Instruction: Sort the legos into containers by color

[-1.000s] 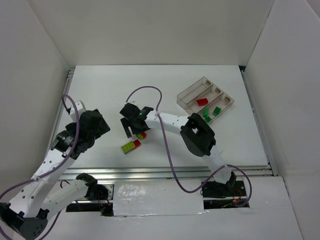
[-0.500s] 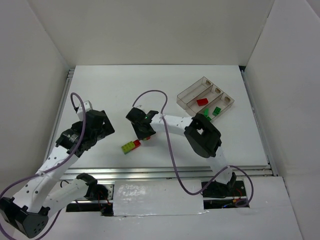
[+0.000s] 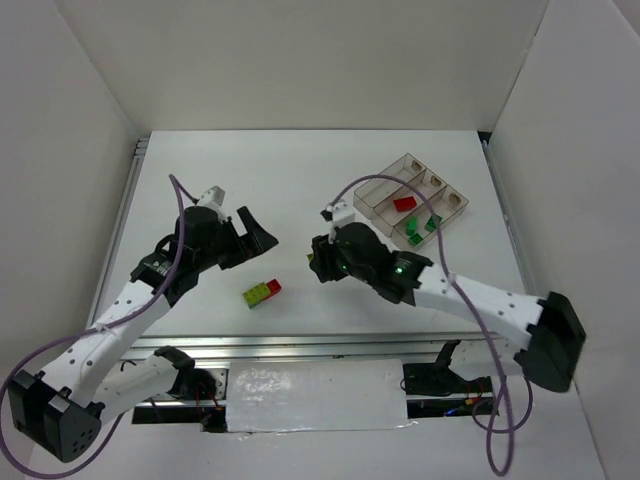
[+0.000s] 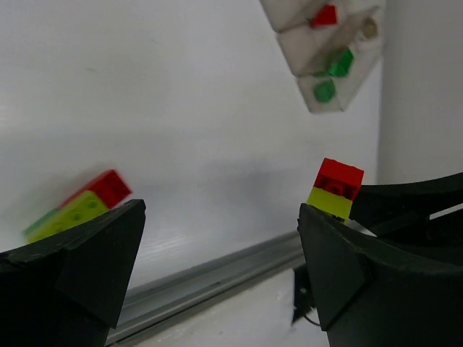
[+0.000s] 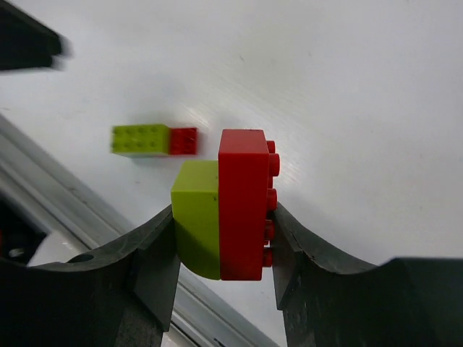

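Observation:
My right gripper [image 5: 224,217] is shut on a red and yellow-green lego stack [image 5: 230,206], one pad on each side, and holds it above the table. From above, that gripper [image 3: 318,262] sits mid-table, left of the containers [image 3: 380,190]. A second stuck-together piece, yellow-green with a red end [image 3: 262,291], lies flat on the table between the arms and also shows as the lying piece [image 5: 153,139] and, blurred, [image 4: 79,206]. My left gripper [image 3: 250,232] is open and empty [image 4: 221,217], up and left of the lying piece. The containers hold a red brick [image 3: 404,203] and three green bricks [image 3: 434,221].
White walls close in the table on three sides. A metal rail [image 3: 330,342] runs along the near table edge. The containers [image 4: 347,69] stand at the back right. Purple cables loop over both arms.
The right gripper shut on the red and yellow-green stack and carried it up and to the right. The left arm swung toward the table's middle, still open.

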{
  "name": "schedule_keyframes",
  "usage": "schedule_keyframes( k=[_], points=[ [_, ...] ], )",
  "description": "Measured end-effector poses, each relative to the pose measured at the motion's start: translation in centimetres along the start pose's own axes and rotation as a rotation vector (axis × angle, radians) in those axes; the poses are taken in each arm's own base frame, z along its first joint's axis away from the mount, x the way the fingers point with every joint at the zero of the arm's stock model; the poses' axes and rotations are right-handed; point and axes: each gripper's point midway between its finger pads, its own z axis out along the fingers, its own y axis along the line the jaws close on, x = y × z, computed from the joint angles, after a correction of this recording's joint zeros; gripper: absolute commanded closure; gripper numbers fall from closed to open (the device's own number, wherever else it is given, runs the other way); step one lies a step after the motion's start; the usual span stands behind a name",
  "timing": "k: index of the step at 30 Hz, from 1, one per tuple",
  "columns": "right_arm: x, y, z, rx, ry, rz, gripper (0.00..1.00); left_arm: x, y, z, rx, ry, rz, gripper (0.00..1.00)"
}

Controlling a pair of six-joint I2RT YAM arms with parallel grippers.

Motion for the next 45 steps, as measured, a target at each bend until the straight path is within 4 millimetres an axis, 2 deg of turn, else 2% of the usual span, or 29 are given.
schedule_keyframes(
  k=[3,5,9,12,16,20,23,25,26,27,28,29,31,32,34,35,40,45],
  points=[
    [-2.0,0.7,-3.2,-0.083,-0.123,0.018,1.0,1.7,-3.2,1.3,0.144,0.092,-0.023,0.0],
    [-2.4,0.9,-4.1,-0.107,-0.149,0.022,1.0,3.2,-5.6,2.0,0.23,0.154,-0.032,0.01],
    [-2.0,0.8,-4.4,-0.107,-0.138,0.019,1.0,5.8,-9.2,2.6,0.333,0.24,-0.018,0.04],
    [-1.8,0.8,-4.5,-0.108,-0.137,0.019,1.0,6.4,-11.0,2.6,0.386,0.263,-0.013,0.07],
    [-2.3,0.8,-5.0,-0.113,-0.154,0.026,1.0,6.6,-12.0,2.4,0.422,0.268,-0.023,0.14],
    [-2.5,1.0,-5.3,-0.121,-0.164,0.035,1.0,6.6,-12.7,2.5,0.449,0.268,-0.026,0.33],
    [-2.5,0.9,-5.2,-0.112,-0.164,0.05,1.0,6.8,-13.0,2.6,0.46,0.28,-0.037,0.56],
    [-2.5,0.8,-5.1,-0.103,-0.16,0.058,1.0,6.9,-13.0,2.7,0.463,0.281,-0.034,0.64],
    [-2.4,0.7,-5.0,-0.098,-0.156,0.063,1.0,7.0,-13.0,2.8,0.465,0.281,-0.03,0.79],
    [-2.4,0.7,-4.9,-0.093,-0.151,0.067,0.99,7.0,-13.0,2.9,0.463,0.281,-0.031,0.87],
    [-2.4,0.7,-4.8,-0.087,-0.144,0.071,0.96,7.0,-12.9,3.0,0.463,0.28,-0.034,0.93],
    [-2.3,0.7,-4.7,-0.082,-0.139,0.076,0.85,6.9,-12.8,3.2,0.461,0.279,-0.035,1.0],
    [-2.2,0.6,-4.5,-0.072,-0.134,0.083,0.77,7.0,-12.8,3.4,0.459,0.28,-0.036,1.0],
    [-2.2,0.5,-4.5,-0.072,-0.131,0.087,0.41,7.0,-12.7,3.5,0.458,0.281,-0.035,1.0],
    [-2.2,0.8,-4.5,-0.086,-0.129,0.101,0.05,6.9,-12.8,3.5,0.467,0.274,-0.025,1.0],
    [-2.1,1.1,-4.5,-0.103,-0.121,0.105,0.0,6.9,-13.1,3.3,0.483,0.27,-0.011,1.0],
    [-2.1,2.1,-5.3,-0.215,-0.094,0.103,0.0,6.9,-13.6,2.6,0.528,0.243,0.079,1.0],
    [-3.0,0.5,-8.2,-0.354,-0.136,0.129,0.0,6.9,-13.8,1.9,0.578,0.224,0.191,1.0]
  ],
)
